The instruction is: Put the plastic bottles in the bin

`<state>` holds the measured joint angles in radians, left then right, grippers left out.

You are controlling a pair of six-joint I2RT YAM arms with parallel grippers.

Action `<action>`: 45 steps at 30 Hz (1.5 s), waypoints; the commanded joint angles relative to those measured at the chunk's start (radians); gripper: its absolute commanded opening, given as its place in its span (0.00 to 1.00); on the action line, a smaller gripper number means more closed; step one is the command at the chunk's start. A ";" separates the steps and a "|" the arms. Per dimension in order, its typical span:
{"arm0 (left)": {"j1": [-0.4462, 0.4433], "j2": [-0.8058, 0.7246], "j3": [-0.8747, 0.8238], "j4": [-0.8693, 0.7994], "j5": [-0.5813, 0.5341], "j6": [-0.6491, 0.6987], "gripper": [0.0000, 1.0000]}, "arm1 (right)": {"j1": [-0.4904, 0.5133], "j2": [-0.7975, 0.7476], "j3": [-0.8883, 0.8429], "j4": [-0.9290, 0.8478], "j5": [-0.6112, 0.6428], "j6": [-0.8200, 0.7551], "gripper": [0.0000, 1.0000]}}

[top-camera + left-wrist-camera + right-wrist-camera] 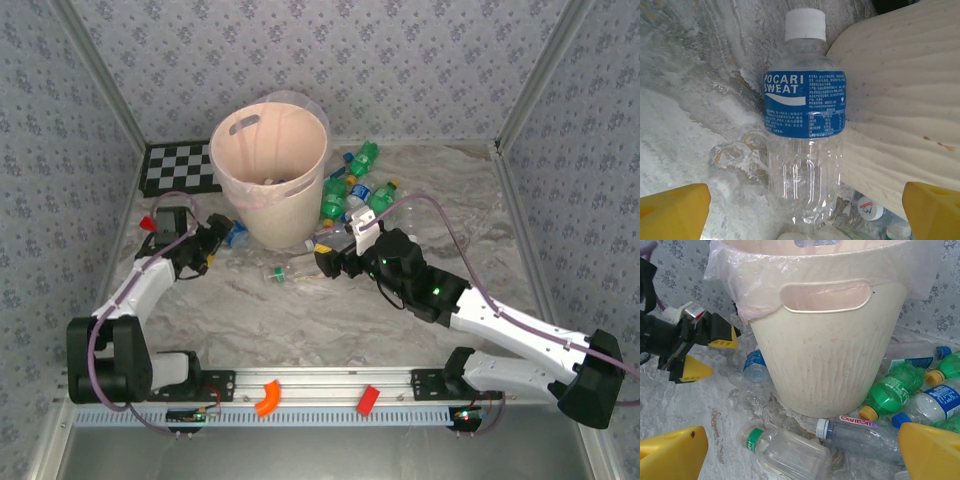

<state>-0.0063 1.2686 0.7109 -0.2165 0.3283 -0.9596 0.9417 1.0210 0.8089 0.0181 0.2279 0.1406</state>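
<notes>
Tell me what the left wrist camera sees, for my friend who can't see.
A clear plastic bottle with a white cap and blue Pocari Sweat label lies on the marbled table beside the pale bin. The left gripper is open, its yellow fingertips either side of the bottle's base.

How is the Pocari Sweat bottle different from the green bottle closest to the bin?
The Pocari Sweat bottle is clear; the green bottle is green. The Pocari Sweat bottle has a white cap, the green bottle a yellow one. In the right wrist view, the Pocari Sweat bottle is left of the bin, the green bottle right. Both are capped plastic bottles outside the bin.
</notes>
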 commanded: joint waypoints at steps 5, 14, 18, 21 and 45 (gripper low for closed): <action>0.007 0.091 -0.019 0.165 0.073 -0.073 0.90 | 0.010 -0.019 0.033 -0.019 0.016 -0.001 0.99; 0.006 0.193 -0.025 0.241 0.108 -0.093 0.88 | 0.017 -0.028 0.030 -0.011 0.028 -0.002 1.00; 0.005 0.237 -0.023 0.292 0.138 -0.109 0.88 | 0.017 -0.016 0.038 -0.018 0.029 0.000 1.00; 0.002 0.275 -0.017 0.320 0.157 -0.118 0.87 | 0.017 -0.015 0.038 -0.018 0.034 0.004 1.00; -0.010 0.304 0.019 0.284 0.120 -0.090 0.67 | 0.017 -0.021 0.036 -0.035 0.067 0.023 0.99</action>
<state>-0.0154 1.6192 0.7155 0.1154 0.4774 -1.0752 0.9520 1.0126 0.8089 -0.0051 0.2733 0.1452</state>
